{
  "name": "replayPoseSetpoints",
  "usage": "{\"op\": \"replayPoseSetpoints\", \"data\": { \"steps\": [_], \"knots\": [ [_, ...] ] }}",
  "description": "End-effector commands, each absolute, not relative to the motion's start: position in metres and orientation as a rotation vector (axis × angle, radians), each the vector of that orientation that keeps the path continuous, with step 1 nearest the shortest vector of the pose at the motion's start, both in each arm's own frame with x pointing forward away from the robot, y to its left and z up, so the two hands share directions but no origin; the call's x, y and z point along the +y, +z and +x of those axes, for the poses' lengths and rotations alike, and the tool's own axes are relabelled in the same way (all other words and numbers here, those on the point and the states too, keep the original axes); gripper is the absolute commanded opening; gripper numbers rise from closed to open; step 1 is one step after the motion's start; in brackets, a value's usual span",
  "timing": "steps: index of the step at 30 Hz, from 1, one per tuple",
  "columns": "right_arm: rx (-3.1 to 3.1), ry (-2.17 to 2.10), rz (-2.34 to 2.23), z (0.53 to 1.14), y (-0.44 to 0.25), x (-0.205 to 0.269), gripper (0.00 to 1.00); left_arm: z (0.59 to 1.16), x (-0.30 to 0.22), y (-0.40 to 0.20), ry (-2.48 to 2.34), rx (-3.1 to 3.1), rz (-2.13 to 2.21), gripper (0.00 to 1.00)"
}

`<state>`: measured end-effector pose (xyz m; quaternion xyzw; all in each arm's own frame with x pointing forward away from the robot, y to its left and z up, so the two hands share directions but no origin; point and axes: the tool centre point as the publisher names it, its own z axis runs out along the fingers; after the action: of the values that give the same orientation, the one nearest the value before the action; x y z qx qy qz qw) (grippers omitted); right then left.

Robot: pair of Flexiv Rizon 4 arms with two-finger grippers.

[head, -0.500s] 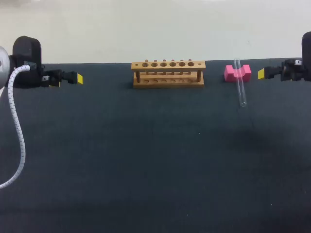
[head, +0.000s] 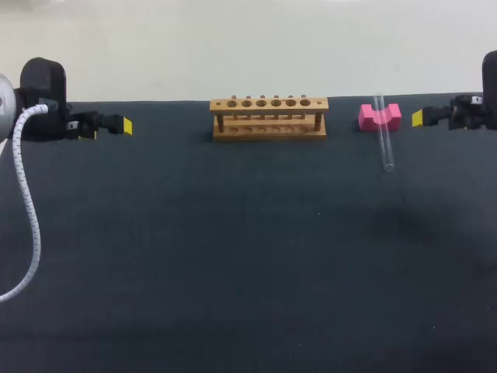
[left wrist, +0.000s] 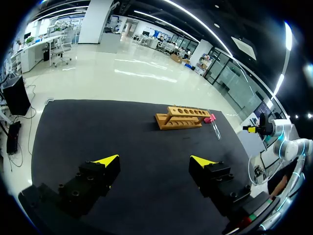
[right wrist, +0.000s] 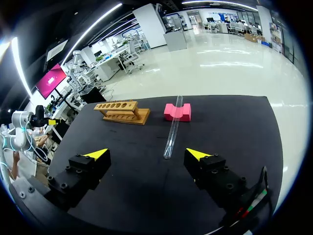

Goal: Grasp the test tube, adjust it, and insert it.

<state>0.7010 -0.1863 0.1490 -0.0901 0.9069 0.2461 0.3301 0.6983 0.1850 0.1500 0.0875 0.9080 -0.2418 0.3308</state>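
The right hand [head: 418, 118] hangs at the far right edge of the dark bench [head: 233, 264]. Its two yellow-tipped fingers are spread wide and hold nothing. Near it, to its left, a pink block [head: 394, 116] with a notch in its top sits on the bench. The clear test tube [head: 384, 138] lies across that notch. Its far end pokes out past the block, and its near end slopes down to rest on the bench.

Further left, at the middle of the far edge, stands a wooden rack [head: 269, 118] with a row of round holes along its top.

The left hand [head: 124, 126] is at the far left edge, well apart from the rack. Its fingers are also wide open and hold nothing. A white ribbed cable [head: 27, 202] loops down from the left arm.
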Motion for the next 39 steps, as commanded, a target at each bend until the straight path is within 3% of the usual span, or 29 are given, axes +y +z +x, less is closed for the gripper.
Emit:
{"op": "replayPoseSetpoints", "data": {
  "steps": [1, 13, 39],
  "knots": [
    [2.372, 0.642, -0.234, 0.700, 0.149, -0.186, 1.00, 0.700, 0.184, 0.151, -0.629, 2.380, 0.229, 1.00],
    [2.372, 0.642, -0.234, 0.700, 0.149, -0.186, 1.00, 0.709, 0.179, 0.149, -0.750, 2.245, 0.455, 1.00],
    [2.372, 0.642, -0.234, 0.700, 0.149, -0.186, 1.00, 0.787, 0.191, 0.146, -0.974, 1.794, 1.099, 1.00]
  ]
}}
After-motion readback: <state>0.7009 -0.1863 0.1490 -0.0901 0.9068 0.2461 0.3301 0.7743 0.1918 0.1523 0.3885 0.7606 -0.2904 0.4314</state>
